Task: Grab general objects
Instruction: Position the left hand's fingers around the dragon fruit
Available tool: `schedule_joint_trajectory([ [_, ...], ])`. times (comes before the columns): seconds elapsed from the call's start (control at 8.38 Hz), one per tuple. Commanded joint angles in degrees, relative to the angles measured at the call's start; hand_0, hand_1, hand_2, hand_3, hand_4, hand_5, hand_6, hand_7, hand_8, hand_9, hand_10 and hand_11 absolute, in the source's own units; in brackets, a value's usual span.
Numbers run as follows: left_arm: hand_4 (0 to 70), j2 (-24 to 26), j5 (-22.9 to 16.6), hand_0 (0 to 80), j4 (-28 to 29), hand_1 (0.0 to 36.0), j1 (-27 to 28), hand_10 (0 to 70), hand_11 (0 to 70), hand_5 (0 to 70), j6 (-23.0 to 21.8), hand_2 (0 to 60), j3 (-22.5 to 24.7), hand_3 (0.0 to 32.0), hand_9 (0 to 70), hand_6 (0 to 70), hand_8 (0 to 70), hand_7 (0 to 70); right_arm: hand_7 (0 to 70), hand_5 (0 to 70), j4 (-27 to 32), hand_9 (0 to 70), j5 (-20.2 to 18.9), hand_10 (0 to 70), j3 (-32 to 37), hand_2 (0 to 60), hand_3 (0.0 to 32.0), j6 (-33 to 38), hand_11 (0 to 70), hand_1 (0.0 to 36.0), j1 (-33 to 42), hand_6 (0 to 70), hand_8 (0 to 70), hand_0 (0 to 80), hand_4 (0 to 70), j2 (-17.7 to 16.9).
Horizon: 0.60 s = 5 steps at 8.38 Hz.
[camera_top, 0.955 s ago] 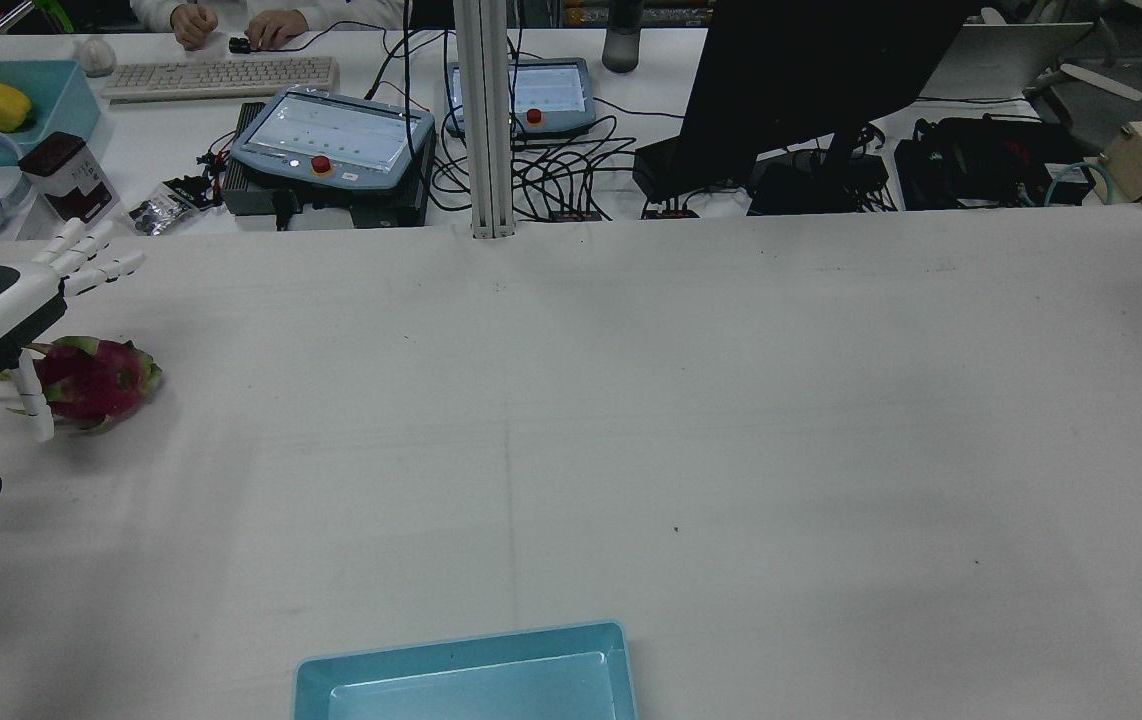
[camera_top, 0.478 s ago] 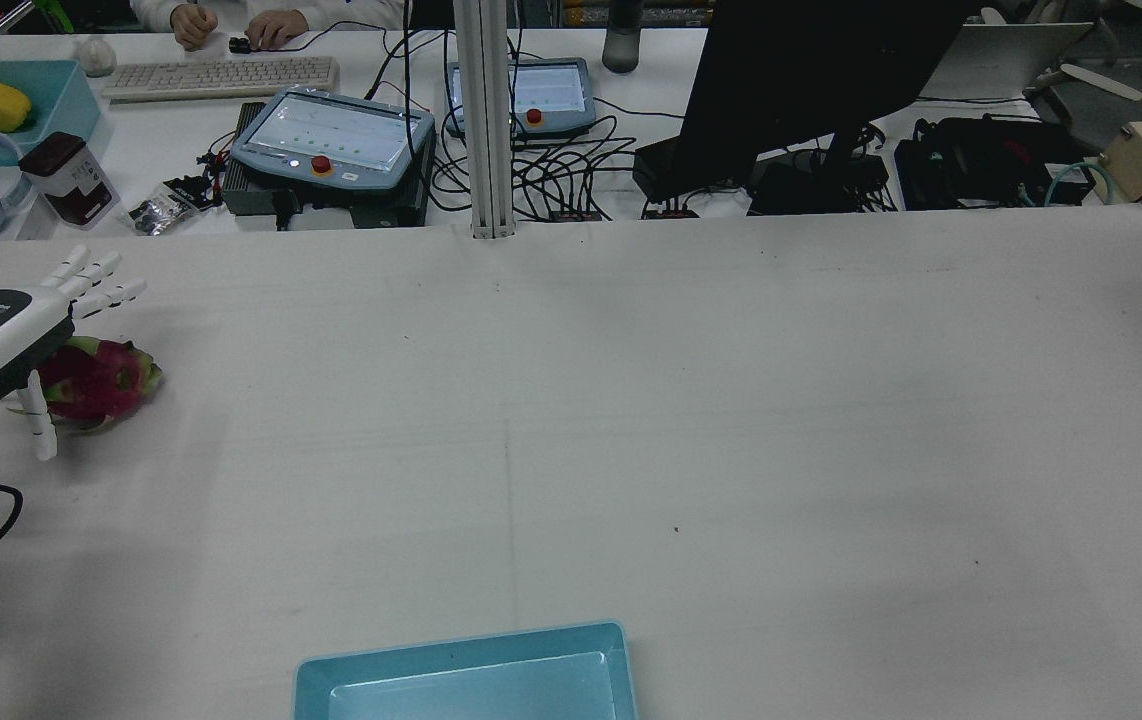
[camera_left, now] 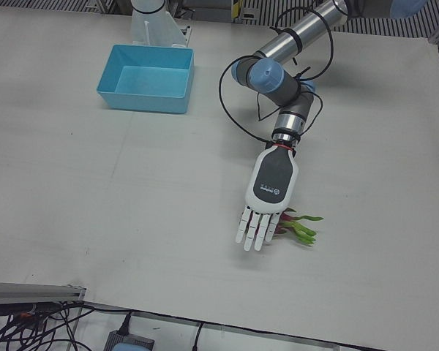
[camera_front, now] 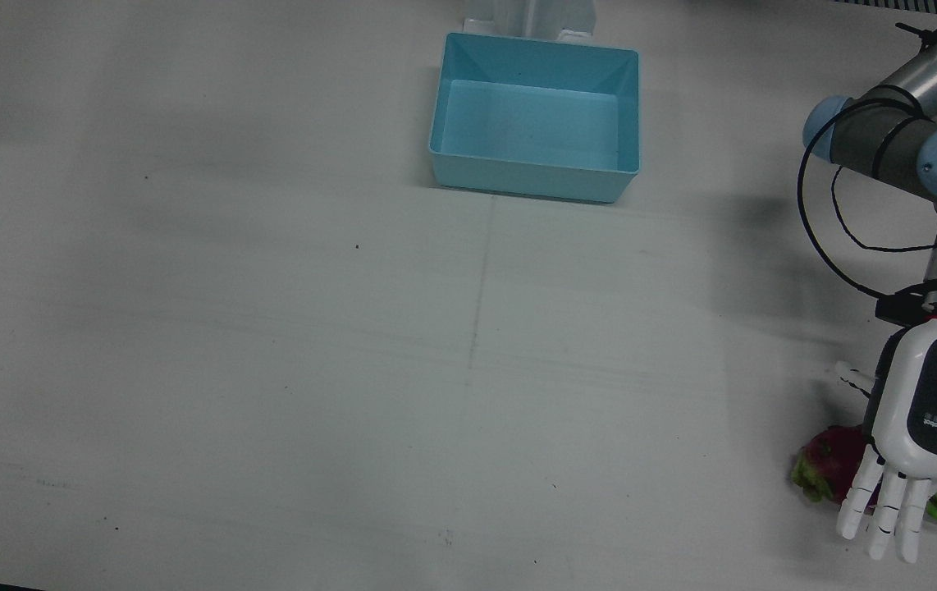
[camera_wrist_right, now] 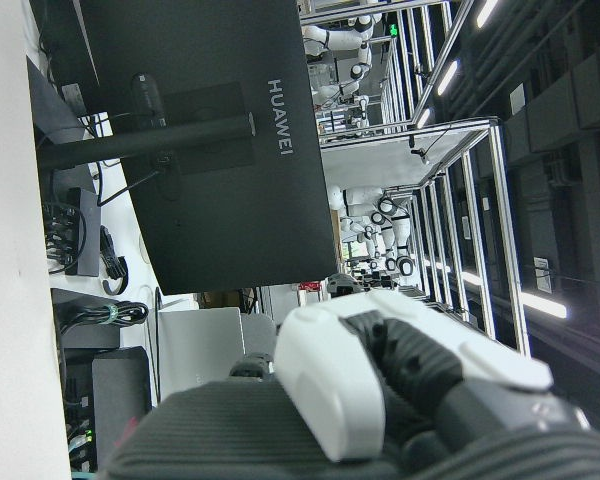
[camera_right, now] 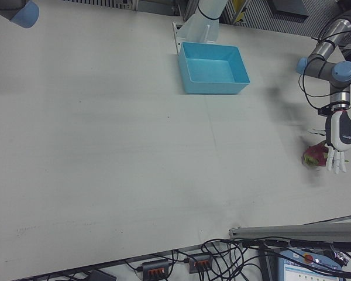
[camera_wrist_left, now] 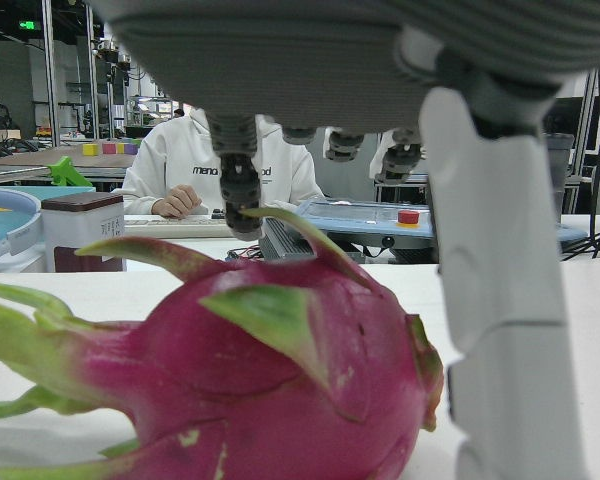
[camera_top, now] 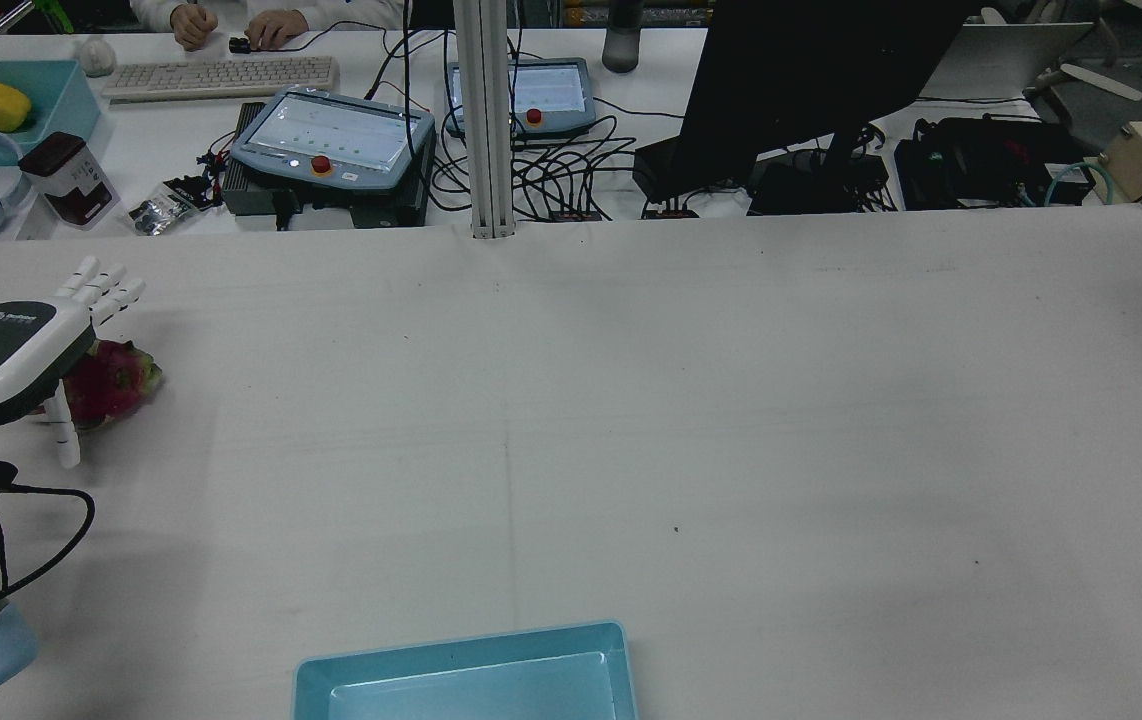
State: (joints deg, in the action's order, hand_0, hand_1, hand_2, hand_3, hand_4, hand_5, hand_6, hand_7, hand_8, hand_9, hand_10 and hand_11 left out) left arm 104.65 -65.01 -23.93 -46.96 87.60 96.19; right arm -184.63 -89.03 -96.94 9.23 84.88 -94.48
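A pink dragon fruit with green scales lies on the white table near the far left edge in the rear view. My left hand hovers palm down right over it, open, with its fingers stretched out past the fruit and one finger hanging down beside it. It holds nothing. The left hand view shows the fruit close under the palm with a finger to its right. The left-front view shows the hand above the fruit. My right hand shows only in its own view, raised off the table.
A light blue bin stands at the table's near edge by the pedestals. Beyond the table's far edge are teach pendants, cables, a monitor and a person at a keyboard.
My left hand has sunk lower and slid a little forward over the dragon fruit, covering more of it. The fruit has not moved.
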Motion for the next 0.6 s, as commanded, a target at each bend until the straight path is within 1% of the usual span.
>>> schedule_joint_trajectory([
  [0.0,0.0,0.55,4.52,53.9,-0.24,18.1,0.99,0.0,0.0,70.0,-0.41,0.0,-3.18,0.0,0.0,0.0,0.0,3.8,0.0,0.0,-0.03,0.0,0.0,0.0,0.0,0.0,0.0,0.0,0.0,0.0,0.02,0.0,0.0,0.0,0.0,0.0],
  [0.24,0.0,0.64,6.37,54.8,-0.32,18.9,1.08,0.0,2.0,70.0,-0.41,0.0,-3.2,0.0,0.0,0.0,0.0,6.0,0.0,0.0,-0.03,0.0,0.0,0.0,0.0,0.0,0.0,0.0,0.0,0.0,-0.07,0.0,0.0,0.0,0.0,0.0],
  [0.48,0.0,0.73,6.56,54.7,-0.32,19.1,1.08,0.0,1.5,70.0,-0.32,0.0,-3.63,0.0,0.0,0.0,0.0,5.5,0.0,0.0,-0.03,0.0,0.0,0.0,0.0,0.0,0.0,0.0,0.0,0.0,0.02,0.0,0.0,0.0,0.0,0.0],
])
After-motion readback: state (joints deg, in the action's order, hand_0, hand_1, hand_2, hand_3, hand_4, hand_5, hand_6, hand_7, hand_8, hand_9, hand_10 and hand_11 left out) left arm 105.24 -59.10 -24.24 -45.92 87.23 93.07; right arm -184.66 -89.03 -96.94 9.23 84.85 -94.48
